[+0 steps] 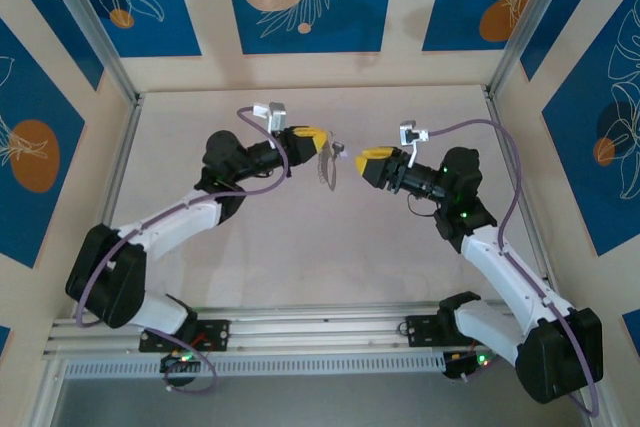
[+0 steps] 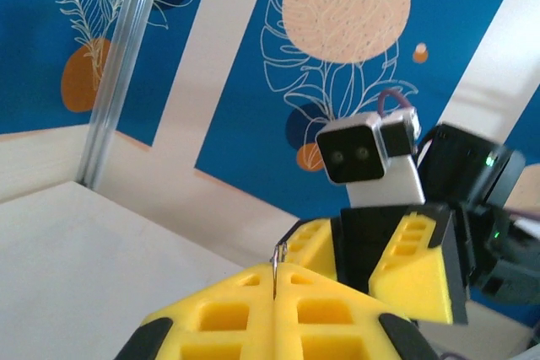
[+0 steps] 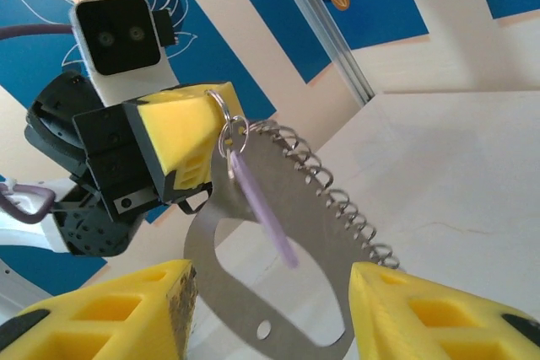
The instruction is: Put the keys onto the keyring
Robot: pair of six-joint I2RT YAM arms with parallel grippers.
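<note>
Currently: one grey coil-edged metal keyring (image 3: 325,225) (clamped by left gripper (image 1: 318,140)), one lilac-headed key (image 3: 263,212) against it; right gripper (image 1: 362,162) agape; beige table (image 1: 300,257) below.

The gap between the left gripper (image 1: 325,141) and right gripper (image 1: 359,160) was blocked by the keyring (image 1: 326,169). Open table (image 1: 300,267) was seen nearer.

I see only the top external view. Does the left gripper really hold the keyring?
Observer: Yes. In the right wrist view the left gripper has its jaws shut on the top end of the keyring.
Operator: And the key?
Observer: The lilac key hangs from a small wire ring at that top end.
Operator: The right gripper?
Observer: Its jaws are open, a little short of the keyring.
</note>
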